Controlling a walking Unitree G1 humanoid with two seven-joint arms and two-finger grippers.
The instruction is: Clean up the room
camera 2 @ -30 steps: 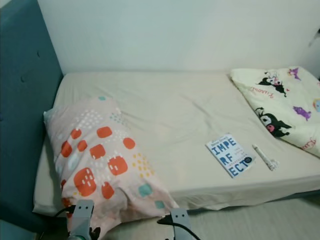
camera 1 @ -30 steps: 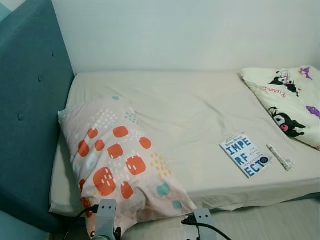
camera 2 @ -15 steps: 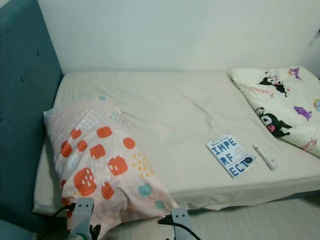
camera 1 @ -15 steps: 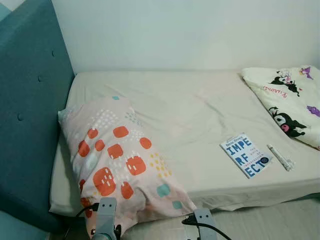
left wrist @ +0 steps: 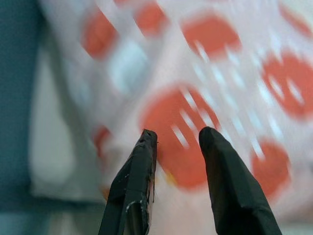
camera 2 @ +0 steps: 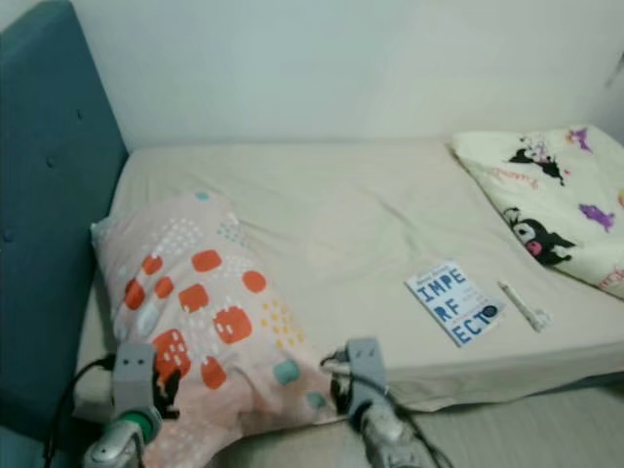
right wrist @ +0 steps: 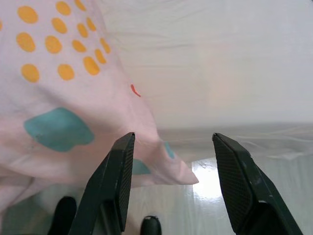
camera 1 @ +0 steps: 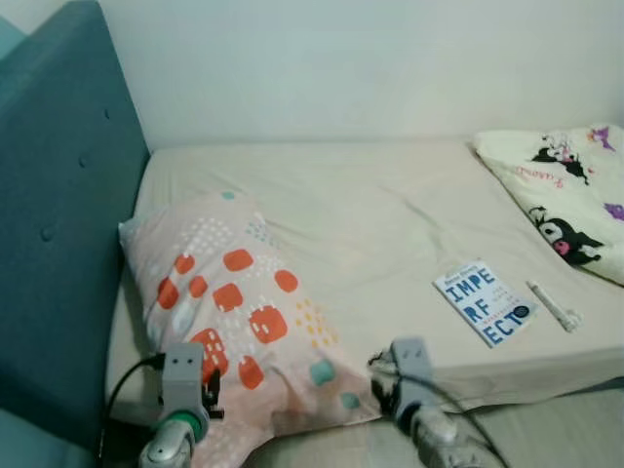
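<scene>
Left gripper (left wrist: 177, 142), right gripper (right wrist: 171, 147), open, facing pillow (camera 1: 229, 302)

The book (camera 1: 485, 302), lying on the bed (camera 1: 390, 214) toward the lower right of the frame, carries large blue letters on its white cover in three stacked rows: "IMPE", "RF", "ECT". The top of the cover holds smaller dark lettering, too small to read. The blanket (camera 1: 565, 185) at the right edge of the frame bears a short word in red script beside its cartoon figures; it cannot be made out.
</scene>
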